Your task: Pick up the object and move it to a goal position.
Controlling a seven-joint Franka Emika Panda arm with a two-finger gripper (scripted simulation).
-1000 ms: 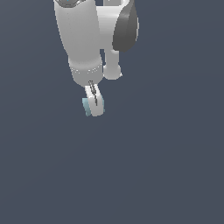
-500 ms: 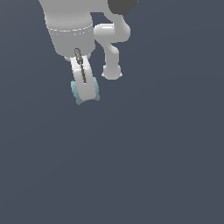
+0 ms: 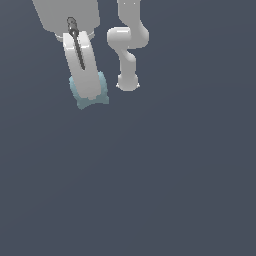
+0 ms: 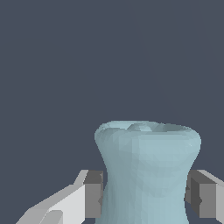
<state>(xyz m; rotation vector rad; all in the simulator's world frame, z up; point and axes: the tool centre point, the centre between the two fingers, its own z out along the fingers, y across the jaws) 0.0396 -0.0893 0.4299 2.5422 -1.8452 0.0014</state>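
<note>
The object is a small pale teal spool-shaped block (image 3: 102, 90) with a pinched waist. In the exterior view it sticks out on both sides and below the white gripper (image 3: 88, 92), near the upper left of that view. The gripper is shut on it and holds it lifted off the dark grey floor. In the wrist view the block (image 4: 146, 170) fills the middle, with a grey finger pad (image 4: 93, 192) against its waist on one side and the other pad (image 4: 201, 199) at the opposite side.
The arm's white base and lower links (image 3: 127, 45) stand beside the gripper, toward the exterior view's right. The flat dark grey floor (image 3: 165, 185) spreads out around them.
The gripper, still holding the teal block, has moved toward the exterior view's left and come closer to the camera, so it looks larger.
</note>
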